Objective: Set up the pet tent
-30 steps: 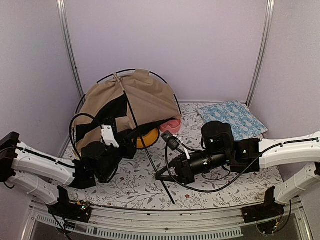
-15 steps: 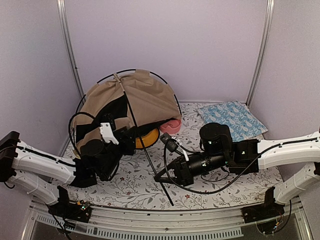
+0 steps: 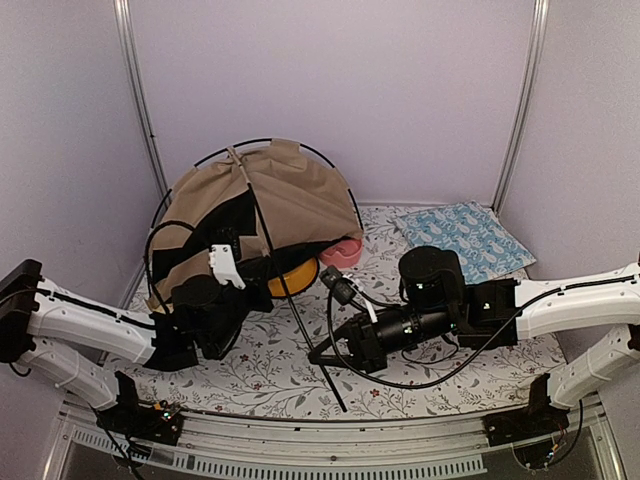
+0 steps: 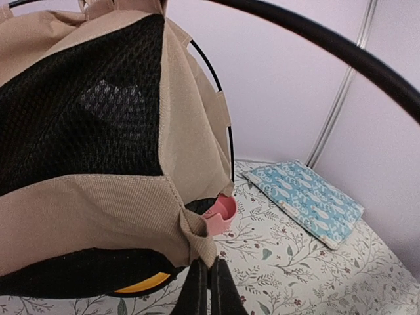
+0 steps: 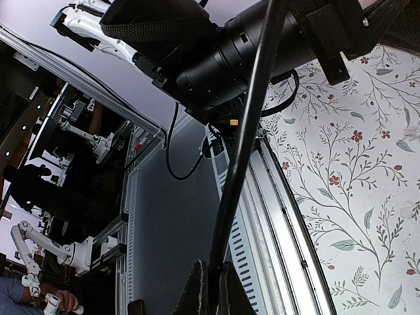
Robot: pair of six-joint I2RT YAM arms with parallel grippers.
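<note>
Tan canvas of the pet tent sits half-raised at the back left of the table, with black hoops arching over it. My left pincer is pressed together on the fabric's lower corner. My right pincer pinches the tent's thin black pole, which slants toward the table's near edge.
</note>
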